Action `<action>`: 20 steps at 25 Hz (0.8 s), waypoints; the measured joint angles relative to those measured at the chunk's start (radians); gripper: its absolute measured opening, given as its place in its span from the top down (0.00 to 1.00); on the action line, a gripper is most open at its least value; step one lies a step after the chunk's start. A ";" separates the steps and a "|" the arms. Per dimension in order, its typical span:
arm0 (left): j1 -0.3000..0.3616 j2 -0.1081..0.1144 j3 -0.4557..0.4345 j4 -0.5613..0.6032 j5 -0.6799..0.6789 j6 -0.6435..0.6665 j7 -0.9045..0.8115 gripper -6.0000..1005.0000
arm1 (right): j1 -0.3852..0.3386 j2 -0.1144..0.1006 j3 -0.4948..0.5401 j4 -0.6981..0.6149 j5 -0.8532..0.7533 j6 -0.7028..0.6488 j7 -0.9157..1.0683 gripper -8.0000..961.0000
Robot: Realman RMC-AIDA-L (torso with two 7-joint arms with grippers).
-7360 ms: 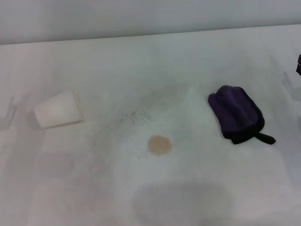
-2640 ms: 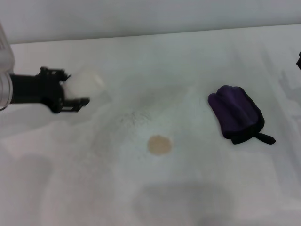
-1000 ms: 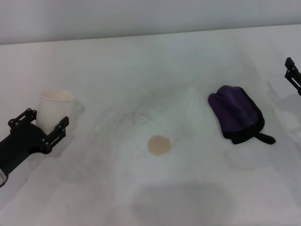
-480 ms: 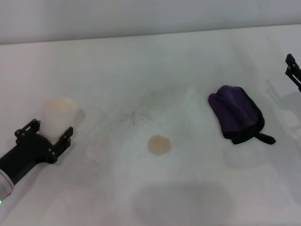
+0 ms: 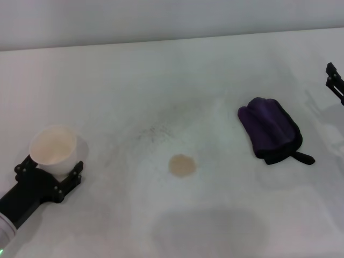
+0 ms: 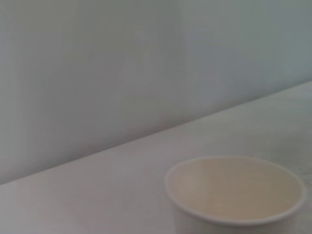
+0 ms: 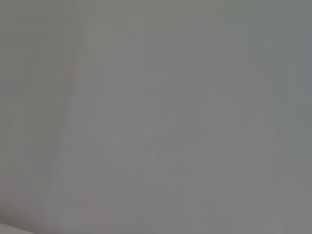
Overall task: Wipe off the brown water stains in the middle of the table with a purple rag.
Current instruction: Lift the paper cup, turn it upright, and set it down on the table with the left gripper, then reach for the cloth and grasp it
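Note:
The brown water stain (image 5: 182, 165) is a small round tan blot in the middle of the white table (image 5: 177, 80). The purple rag (image 5: 271, 130) lies bunched to its right, its black loop tail pointing right, with nothing touching it. My left gripper (image 5: 49, 171) is at the front left, shut on a white paper cup (image 5: 54, 149) that it holds upright. The cup's open rim also shows in the left wrist view (image 6: 236, 195). My right gripper (image 5: 334, 80) shows only partly at the right edge, well apart from the rag.
Faint grey speckled smudges (image 5: 153, 133) lie just behind and left of the stain. A back wall (image 5: 161, 21) borders the table's far edge. The right wrist view shows only a plain grey surface.
My left gripper has drawn back toward the front left, carrying the upright paper cup with it. The rag, the stain and my right gripper have stayed put.

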 joint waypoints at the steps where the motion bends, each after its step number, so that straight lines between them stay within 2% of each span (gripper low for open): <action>1: 0.004 0.000 0.000 0.004 -0.004 0.000 0.005 0.31 | 0.001 0.000 -0.003 -0.001 0.000 -0.002 0.000 0.10; 7: 0.012 0.000 -0.001 0.008 -0.008 0.008 0.015 0.25 | 0.002 0.000 -0.013 -0.009 0.000 -0.006 0.000 0.10; 13: 0.042 -0.001 -0.001 0.047 -0.035 0.012 0.100 0.14 | 0.001 0.000 -0.015 -0.012 0.000 -0.006 0.000 0.10; 15: 0.078 -0.001 -0.001 0.073 -0.060 0.042 0.173 0.12 | 0.001 0.000 -0.016 -0.013 0.000 -0.006 0.000 0.10; 20: 0.137 -0.002 -0.001 0.086 -0.070 0.106 0.191 0.12 | -0.002 0.000 -0.044 -0.028 0.000 -0.007 0.000 0.10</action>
